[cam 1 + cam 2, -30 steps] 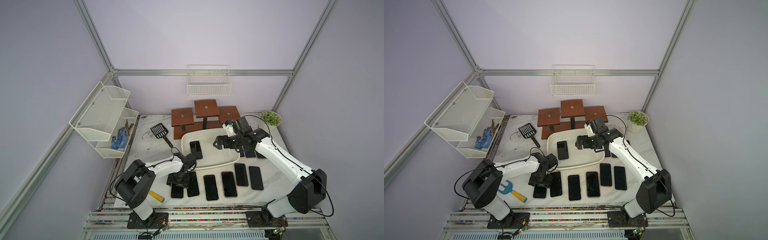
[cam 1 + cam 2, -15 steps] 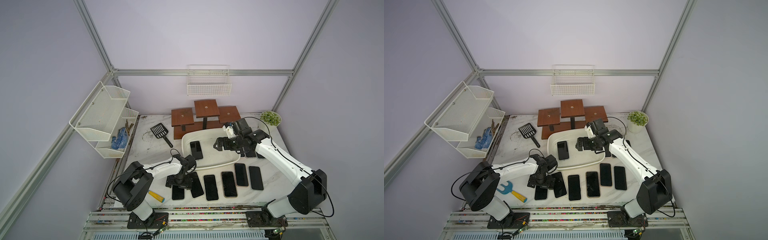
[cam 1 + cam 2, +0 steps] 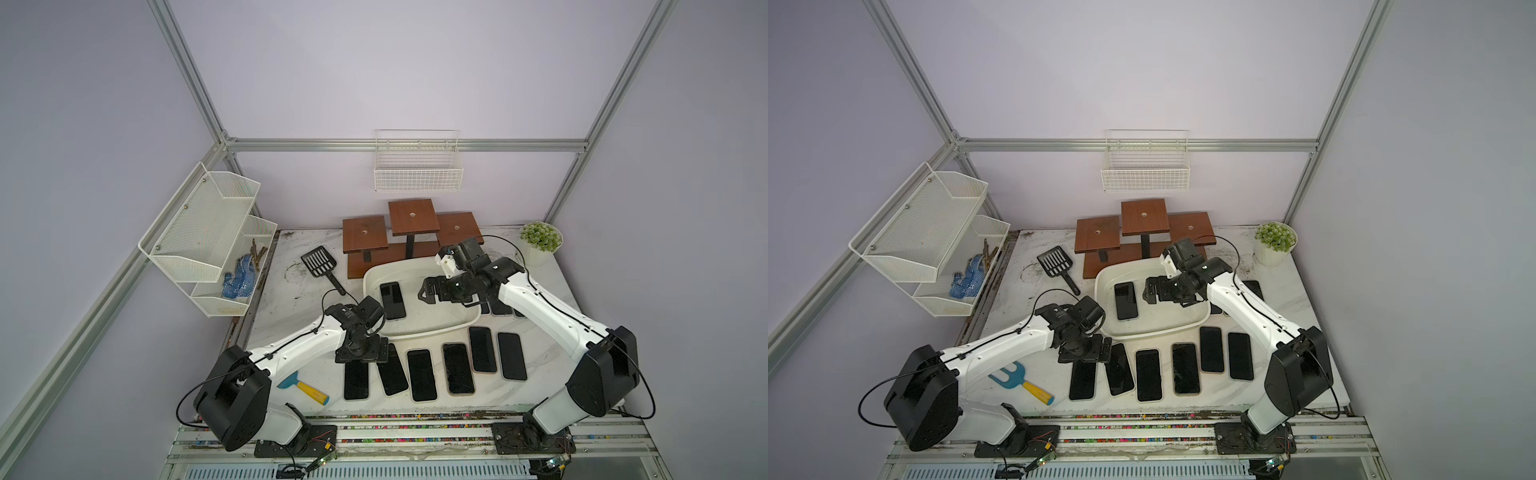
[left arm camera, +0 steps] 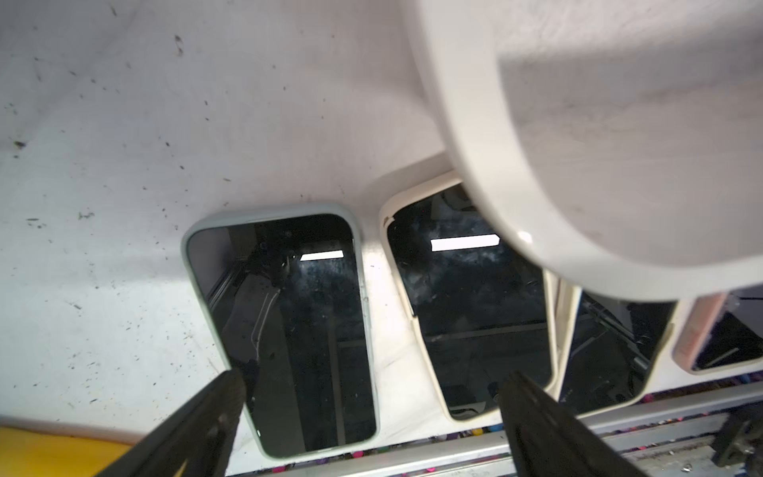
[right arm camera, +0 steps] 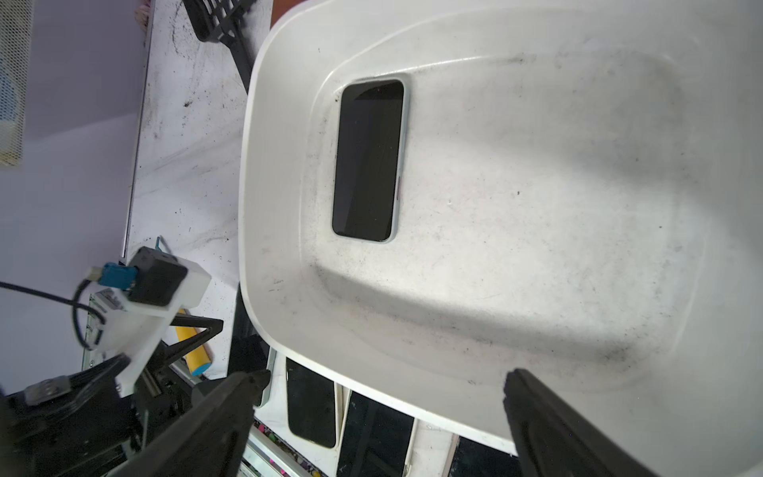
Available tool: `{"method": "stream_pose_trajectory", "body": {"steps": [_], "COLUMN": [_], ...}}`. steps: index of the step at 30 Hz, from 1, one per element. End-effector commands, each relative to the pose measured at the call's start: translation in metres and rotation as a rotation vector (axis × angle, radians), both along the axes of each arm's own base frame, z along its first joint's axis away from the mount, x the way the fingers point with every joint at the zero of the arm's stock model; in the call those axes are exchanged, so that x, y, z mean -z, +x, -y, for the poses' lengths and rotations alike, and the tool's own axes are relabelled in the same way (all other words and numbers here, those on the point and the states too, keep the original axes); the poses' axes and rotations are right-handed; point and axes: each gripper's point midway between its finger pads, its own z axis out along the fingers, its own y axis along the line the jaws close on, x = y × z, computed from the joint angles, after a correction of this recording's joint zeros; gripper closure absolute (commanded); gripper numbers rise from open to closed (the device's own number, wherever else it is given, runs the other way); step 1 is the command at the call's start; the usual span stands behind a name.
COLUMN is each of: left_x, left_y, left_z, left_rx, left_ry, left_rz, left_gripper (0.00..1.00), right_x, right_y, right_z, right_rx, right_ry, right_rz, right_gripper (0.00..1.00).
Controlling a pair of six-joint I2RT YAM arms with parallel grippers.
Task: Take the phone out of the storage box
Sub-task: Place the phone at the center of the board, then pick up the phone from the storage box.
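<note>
The storage box [image 3: 428, 334] [image 3: 1154, 332] is a shallow white tub in mid-table. One black phone [image 3: 392, 300] [image 3: 1126, 301] [image 5: 368, 159] lies flat, screen up, at its left end. My right gripper [image 3: 428, 291] [image 5: 386, 376] hovers open and empty over the box's middle, right of the phone and apart from it. My left gripper [image 3: 362, 357] [image 4: 373, 378] points down, open and empty, just outside the box's front left corner. Under it on the table lie a grey-cased phone [image 4: 289, 330] and a cream-cased phone [image 4: 470, 305].
Several phones [image 3: 422, 374] lie in a row in front of the box, and more sit right of it under my right arm. A black scoop [image 3: 320, 266], a blue and yellow hand fork [image 3: 303, 386], wooden stands [image 3: 411, 232] and a potted plant [image 3: 540, 241] stand around.
My left gripper has opened over the front-left phones, and the second phone from the left now lies slanted. My right arm has barely moved.
</note>
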Motion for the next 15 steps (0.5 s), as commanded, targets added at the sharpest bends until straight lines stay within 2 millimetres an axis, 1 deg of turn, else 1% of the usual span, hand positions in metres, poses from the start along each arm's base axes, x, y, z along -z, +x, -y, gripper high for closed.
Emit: {"method": "stream_pose_trajectory", "body": {"steps": [1, 3, 5, 9, 11, 13, 15], "left_x": [-0.014, -0.018, -0.022, -0.015, -0.015, -0.022, -0.034], "left_y": [0.005, 0.005, 0.005, 0.002, 0.003, 0.008, 0.016], "left_z": [0.008, 0.008, 0.001, -0.022, -0.026, -0.024, -0.025], "left_rx": [-0.011, -0.015, -0.042, -0.128, -0.159, -0.185, -0.207], "left_ry": [-0.076, -0.091, -0.095, -0.087, -0.116, -0.169, -0.205], "left_rz": [0.039, 0.059, 0.083, 0.076, 0.084, 0.115, 0.156], "left_gripper": [0.00, 0.00, 0.00, 0.00, 0.00, 0.00, 0.00], "right_x": [-0.008, -0.008, -0.009, -0.011, -0.011, -0.008, 0.001], "right_y": [0.003, 0.003, 0.003, 0.004, 0.005, 0.006, 0.007], "right_z": [-0.011, -0.013, -0.016, -0.021, -0.027, -0.035, -0.044], "right_rx": [-0.009, -0.013, -0.017, -0.027, -0.036, -0.049, -0.063], "right_ry": [0.019, 0.019, 0.015, 0.012, 0.012, -0.005, -0.037], "right_rz": [0.006, 0.005, 0.003, 0.011, 0.007, -0.008, -0.027], "right_gripper": [0.00, 0.00, 0.00, 0.00, 0.00, 0.00, 0.00]}}
